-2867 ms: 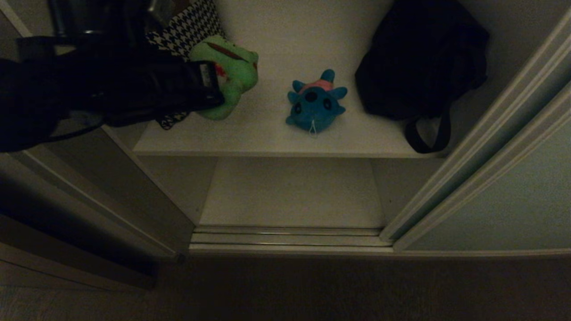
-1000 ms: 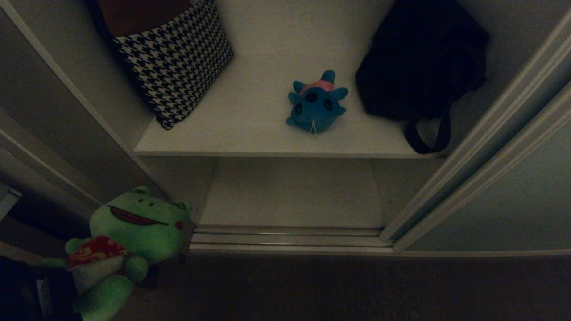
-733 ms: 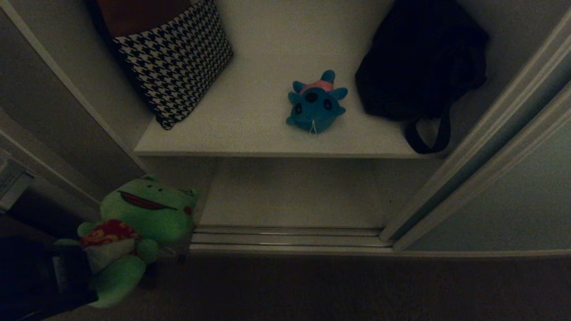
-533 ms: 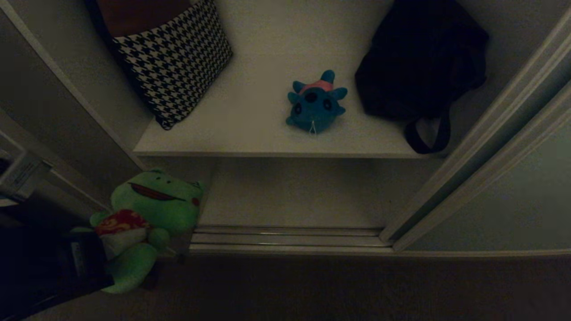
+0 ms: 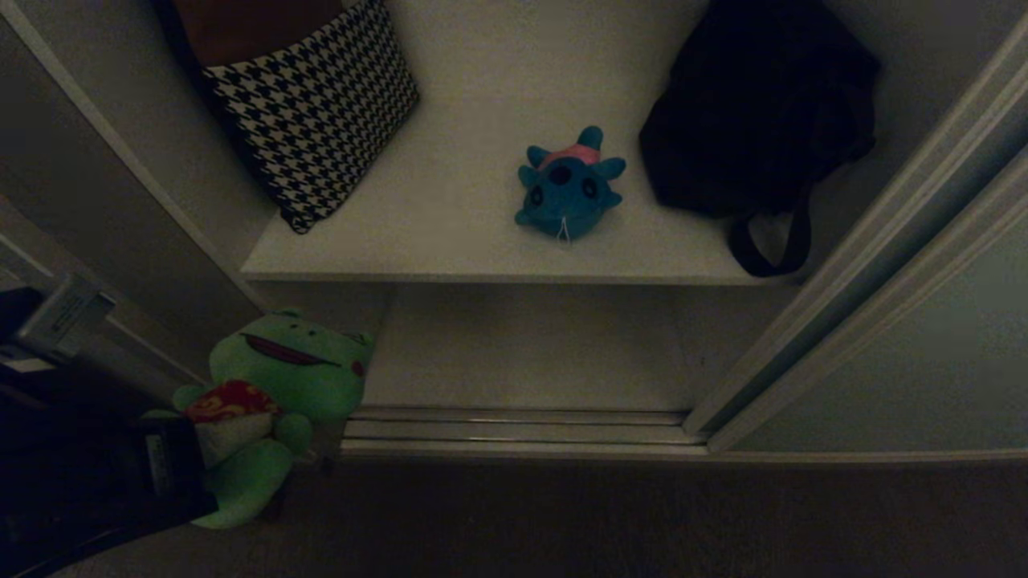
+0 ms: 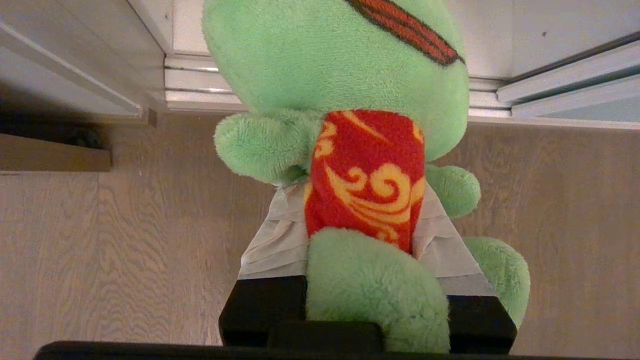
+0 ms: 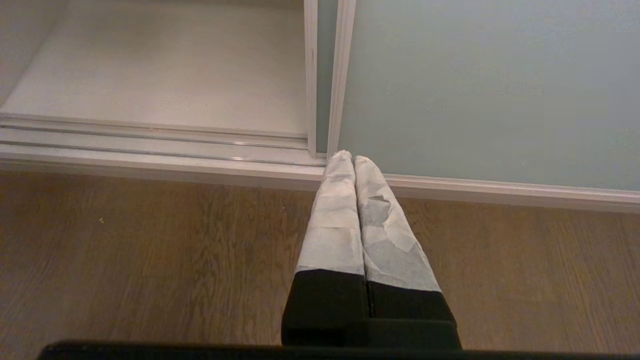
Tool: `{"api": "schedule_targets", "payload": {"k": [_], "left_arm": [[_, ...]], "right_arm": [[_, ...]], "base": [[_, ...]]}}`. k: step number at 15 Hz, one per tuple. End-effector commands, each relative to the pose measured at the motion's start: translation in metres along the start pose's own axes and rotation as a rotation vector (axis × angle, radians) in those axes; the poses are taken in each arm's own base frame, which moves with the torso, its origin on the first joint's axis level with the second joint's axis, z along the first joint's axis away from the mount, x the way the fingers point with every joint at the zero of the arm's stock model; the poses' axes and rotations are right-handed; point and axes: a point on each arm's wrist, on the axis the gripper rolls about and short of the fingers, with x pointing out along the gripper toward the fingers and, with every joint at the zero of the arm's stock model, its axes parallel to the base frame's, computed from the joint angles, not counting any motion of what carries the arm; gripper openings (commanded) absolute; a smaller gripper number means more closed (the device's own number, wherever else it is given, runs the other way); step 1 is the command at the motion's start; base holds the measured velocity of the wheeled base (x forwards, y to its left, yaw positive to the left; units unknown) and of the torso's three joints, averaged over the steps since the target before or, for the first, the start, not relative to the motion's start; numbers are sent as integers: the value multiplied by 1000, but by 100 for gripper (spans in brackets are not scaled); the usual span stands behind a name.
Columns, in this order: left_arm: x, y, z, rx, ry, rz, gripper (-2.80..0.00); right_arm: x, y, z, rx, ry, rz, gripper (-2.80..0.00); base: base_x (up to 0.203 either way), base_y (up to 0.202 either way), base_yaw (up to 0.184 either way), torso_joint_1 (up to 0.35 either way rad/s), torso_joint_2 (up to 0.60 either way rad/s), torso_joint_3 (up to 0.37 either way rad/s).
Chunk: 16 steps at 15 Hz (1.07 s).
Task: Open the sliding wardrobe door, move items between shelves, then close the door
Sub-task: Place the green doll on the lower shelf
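Green frog [image 5: 273, 401] sits lower left of the frame, clamped at the body by the left pincer [image 6: 367, 280]. Blue creature [image 5: 567, 186] lies mid upper shelf [image 5: 450, 241]. Right pincer [image 7: 354, 162] is pressed closed, empty, beside the sliding wardrobe door [image 7: 480, 90].

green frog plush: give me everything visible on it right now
The green frog plush is fuzzy bright green, with a wide dark-red mouth, small dark eyes, a red cheek dot, stubby arms and legs, and a red belly patch with yellow swirls. The left gripper is shut on its lower body, white-wrapped fingers on either side of the belly. It hangs above the wood floor, just outside the wardrobe's lower left corner, touching no shelf.
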Motion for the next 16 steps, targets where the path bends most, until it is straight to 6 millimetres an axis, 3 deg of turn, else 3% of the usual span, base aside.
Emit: {"api": "schedule_targets", "payload": {"k": [1, 10, 16], "left_arm": [[-1, 0, 1, -3, -4, 1, -280], [4, -2, 5, 1, 2, 3, -280], [31, 0, -22, 19, 145, 35, -280]], "right_arm": [[0, 0, 0, 0, 0, -1, -280], [0, 0, 0, 0, 0, 0, -280], [0, 0, 0, 0, 0, -1, -280]], "base": [[0, 0, 0, 0, 0, 0], [0, 0, 0, 0, 0, 0], [0, 0, 0, 0, 0, 0]]}}
